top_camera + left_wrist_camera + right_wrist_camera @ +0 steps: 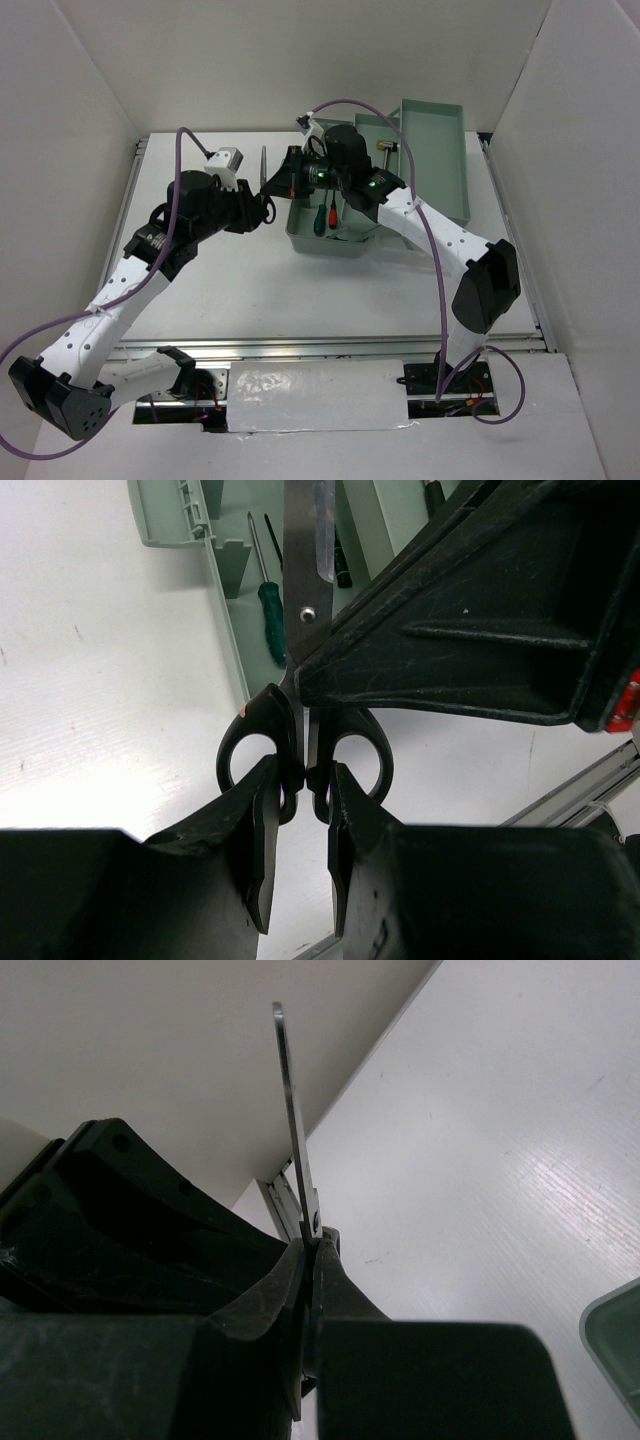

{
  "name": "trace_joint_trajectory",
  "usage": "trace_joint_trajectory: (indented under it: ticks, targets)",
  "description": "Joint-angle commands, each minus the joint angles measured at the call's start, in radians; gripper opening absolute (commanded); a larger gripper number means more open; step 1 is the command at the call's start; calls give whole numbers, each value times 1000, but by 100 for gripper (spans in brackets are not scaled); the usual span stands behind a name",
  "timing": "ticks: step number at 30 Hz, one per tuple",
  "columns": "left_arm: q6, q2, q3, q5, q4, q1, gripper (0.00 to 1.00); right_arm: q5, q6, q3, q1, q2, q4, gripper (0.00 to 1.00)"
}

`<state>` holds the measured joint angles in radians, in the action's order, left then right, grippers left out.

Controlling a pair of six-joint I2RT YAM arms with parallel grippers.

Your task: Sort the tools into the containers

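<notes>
The black-handled scissors (263, 163) hang in the air left of the sage-green toolbox (325, 247), held by both grippers. My left gripper (300, 785) is shut on the inner bars of the scissors' handle loops (250, 735). My right gripper (312, 1245) is shut on the scissors (293, 1110) at the pivot, with the blades sticking out past it. In the top view the left gripper (262, 205) and the right gripper (282, 182) meet close together. A green-handled screwdriver (320, 218) and a red-handled one (332, 212) lie in the toolbox's near compartment. The hammer (385, 148) lies in a far tray.
The toolbox's open tray (437, 150) stands at the back right. Its wall (225, 600) and the green screwdriver (272, 610) show just beyond the scissors in the left wrist view. A toolbox corner (615, 1345) shows at the right of the right wrist view. White walls enclose the table.
</notes>
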<state>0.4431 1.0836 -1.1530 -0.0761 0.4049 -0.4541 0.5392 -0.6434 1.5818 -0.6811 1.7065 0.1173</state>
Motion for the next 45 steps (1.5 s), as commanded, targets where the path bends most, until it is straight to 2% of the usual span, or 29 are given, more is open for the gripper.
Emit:
trace_joint_trajectory:
  ticks: [1,4,5,6,7,9,10,17,21,22,24,25,28,31,37,43,45]
  targets:
    - [-20,-4,-42,-8,-66,0,0,18,54,58,-31,8,-16,0]
    - [-29,-4,-50,5,-66,0,0,13,67,57,-31,-4,-8,0]
    - [-37,-5,-57,10,-66,0,16,11,85,58,-31,-8,-7,0]
    - [-55,-7,-60,15,-63,2,28,7,99,58,-31,-21,10,0]
    - [-66,-10,-69,30,-55,3,61,-17,114,60,-29,-30,21,0]
    - [-70,-24,-76,51,-49,20,94,-41,172,61,-20,-59,54,0]
    - [-72,-28,-77,59,-44,26,99,-56,183,63,-9,-67,67,0]
    - [-103,-77,-94,29,-32,127,99,14,246,58,210,-169,154,0]
    - [-112,-90,-79,-13,-32,210,99,70,319,127,398,-232,338,0]
    - [-110,-91,-68,-25,-32,222,99,80,374,150,487,-237,387,0]
    - [-100,-96,-47,-51,-34,245,99,71,454,236,572,-234,534,0]
    - [-92,-94,-39,-57,-35,249,99,62,544,291,645,-229,627,0]
    - [-75,-94,-19,-76,-43,250,99,45,701,319,791,-217,728,0]
    - [-55,-102,7,-80,-66,249,99,88,790,308,885,-202,774,0]
    - [-46,-90,35,-73,-58,258,99,166,873,362,881,-49,870,0]
    - [-53,-90,41,-57,-29,273,99,147,909,369,871,57,860,0]
    - [-49,-82,41,-62,-23,276,99,159,930,406,873,112,904,1]
